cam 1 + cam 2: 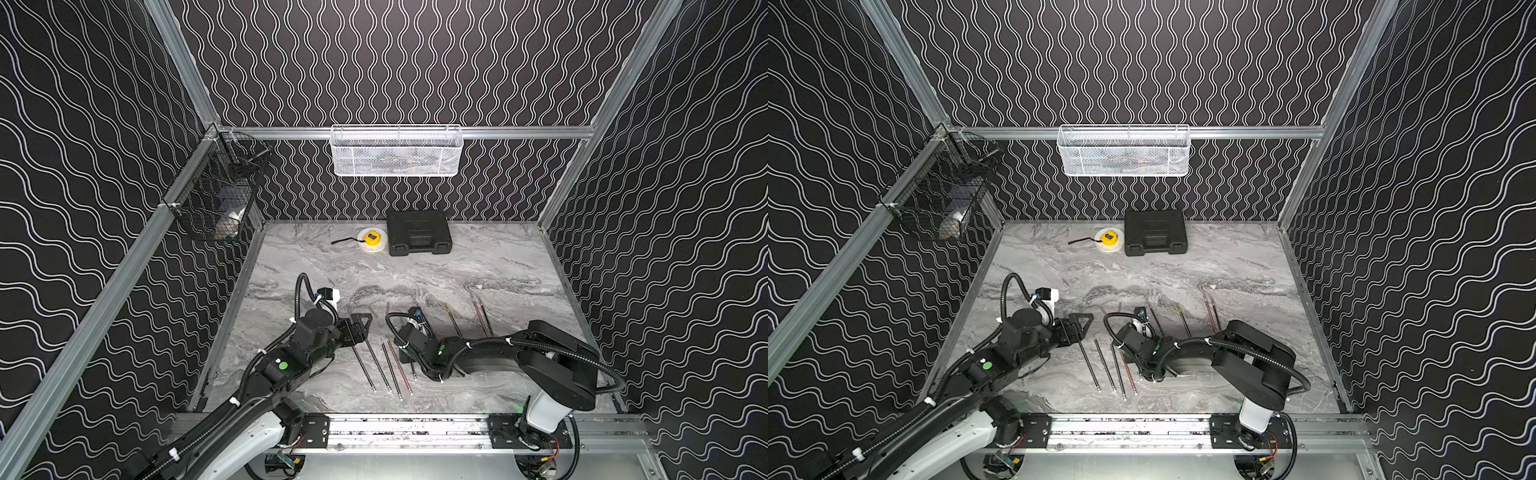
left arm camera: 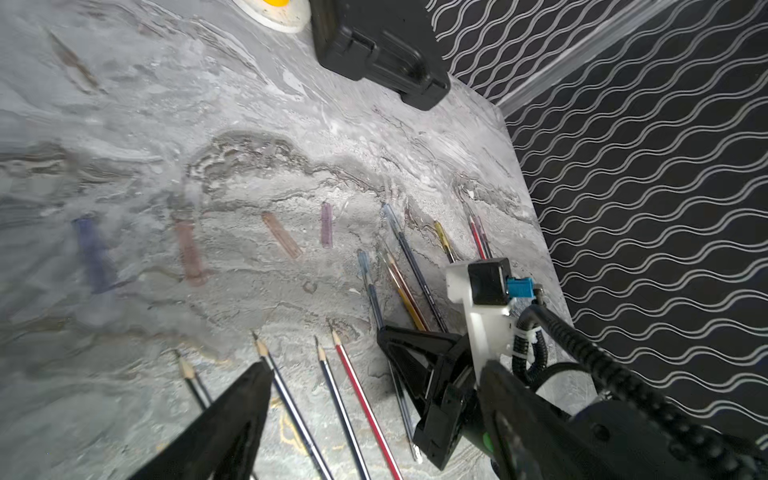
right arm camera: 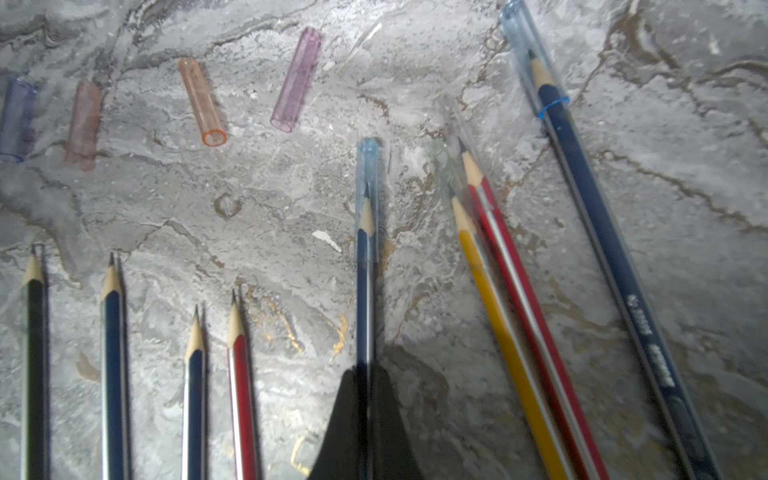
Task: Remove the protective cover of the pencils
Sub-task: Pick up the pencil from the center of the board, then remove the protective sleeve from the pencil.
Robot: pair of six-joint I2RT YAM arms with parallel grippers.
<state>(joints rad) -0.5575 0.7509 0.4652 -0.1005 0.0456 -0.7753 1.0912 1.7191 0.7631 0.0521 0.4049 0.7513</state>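
Clamped in right pincer [image 3: 368, 376]: 1 blue pencil [image 3: 365, 299], blue cover [image 3: 368, 187] on its tip, flat on bench [image 3: 665, 124]. Alongside: 4 bare pencils [image 3: 112, 353], 4 loose covers [image 3: 203, 104], 6 capped pencils [image 3: 603, 232]. Left pincer [image 2: 376, 368] spread apart above the bare row, arm reaching forward.

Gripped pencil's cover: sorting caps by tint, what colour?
The cover is translucent light blue, clearest in right wrist view.

Four pencils [image 3: 113, 374] bare, four covers [image 3: 202, 99] loose; others capped
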